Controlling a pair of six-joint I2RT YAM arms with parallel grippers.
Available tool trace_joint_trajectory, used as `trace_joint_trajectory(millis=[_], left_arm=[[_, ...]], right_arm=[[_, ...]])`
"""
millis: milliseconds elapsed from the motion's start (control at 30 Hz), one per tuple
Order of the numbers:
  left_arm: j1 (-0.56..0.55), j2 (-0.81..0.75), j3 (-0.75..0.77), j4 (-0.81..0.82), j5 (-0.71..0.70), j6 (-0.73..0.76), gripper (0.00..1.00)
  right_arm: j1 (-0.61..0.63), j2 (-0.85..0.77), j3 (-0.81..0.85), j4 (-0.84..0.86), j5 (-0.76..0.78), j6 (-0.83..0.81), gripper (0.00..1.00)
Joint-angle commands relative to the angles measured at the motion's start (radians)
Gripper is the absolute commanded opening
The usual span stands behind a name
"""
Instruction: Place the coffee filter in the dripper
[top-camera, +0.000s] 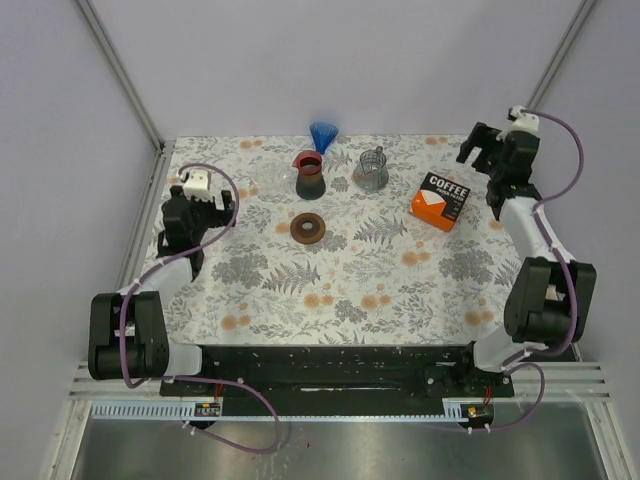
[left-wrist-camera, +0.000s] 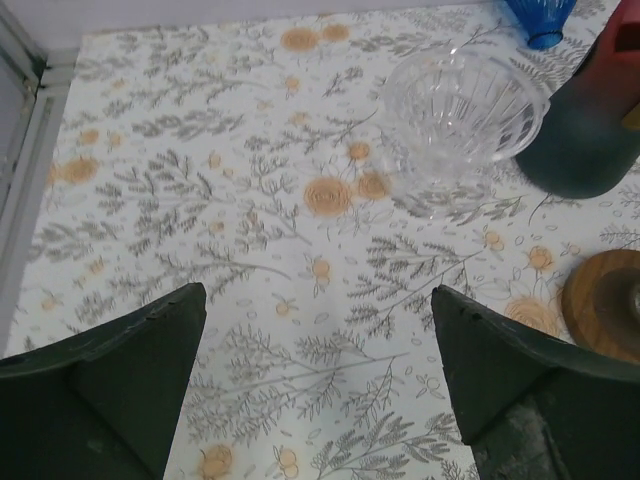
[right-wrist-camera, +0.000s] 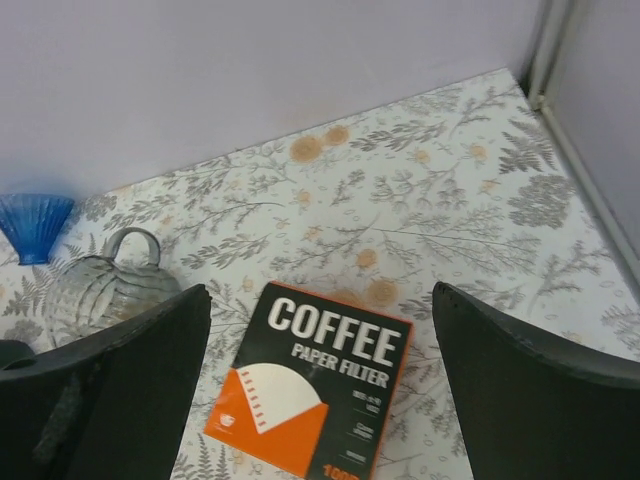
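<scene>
A flat orange-and-black cardboard box (top-camera: 440, 200) lettered COFFEE PAPER FILTER, lies closed on the right far part of the floral-patterned table (top-camera: 400, 290). A loose blue filter can be seen. Just left of the box stands a ribbed grey glass mug with a handle (top-camera: 372, 170).

The right gripper (right-wrist-camera: 320, 375) hangs near the far right corner, looking down at the box. Its two dark fingers are spread wide, with nothing between them, and they do not touch the box.

The left gripper (left-wrist-camera: 315, 375) is at the table's left edge, its fingers equally wide apart and empty above bare cloth. Ahead of it, in the left wrist view, stands a clear ribbed glass dripper (left-wrist-camera: 465, 100), upright and empty, just beside a dark rounded carafe with a red top (top-camera: 310, 176). A blue fluted cone-shaped coffee filter stands behind the carafe, close to the back wall. A round brown wooden disc (top-camera: 308, 228) lies on the near side of the carafe, apart from it. The dripper and the blue filter are well apart from the filter box.
</scene>
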Motion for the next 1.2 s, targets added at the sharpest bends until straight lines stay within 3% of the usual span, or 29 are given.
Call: trace_joint_trajectory(millis=[0, 233, 467, 600, 700, 867, 1000, 1167], left_arm=[[0.002, -0.02, 0.2, -0.356, 0.123, 0.118, 0.99], [0.014, 0.018, 0.443, -0.716, 0.095, 0.135, 0.99], [0.016, 0.021, 0.468, -0.791, 0.093, 0.111, 0.99], [0.016, 0.032, 0.454, -0.779, 0.075, 0.109, 0.99], [0.016, 0.044, 0.452, -0.788, 0.065, 0.105, 0.99], [0.016, 0.05, 0.44, -0.773, 0.062, 0.112, 0.98], [0.016, 0.056, 0.448, -0.777, 0.062, 0.103, 0.98], [0.016, 0.05, 0.445, -0.785, 0.075, 0.102, 0.98]], right_arm=[[0.104, 0.182, 0.292, -0.367, 0.11, -0.063, 0.97], [0.256, 0.538, 0.845, -0.781, 0.06, -0.045, 0.83], [0.356, 0.814, 1.275, -0.967, 0.009, -0.035, 0.79], [0.394, 0.968, 1.49, -1.041, 0.085, -0.02, 0.8], [0.41, 1.031, 1.513, -1.033, 0.179, -0.018, 0.76], [0.422, 1.072, 1.501, -1.001, 0.187, -0.023, 0.65], [0.427, 1.082, 1.498, -0.993, 0.173, -0.025, 0.42], [0.436, 1.063, 1.474, -0.99, 0.166, -0.051, 0.23]])
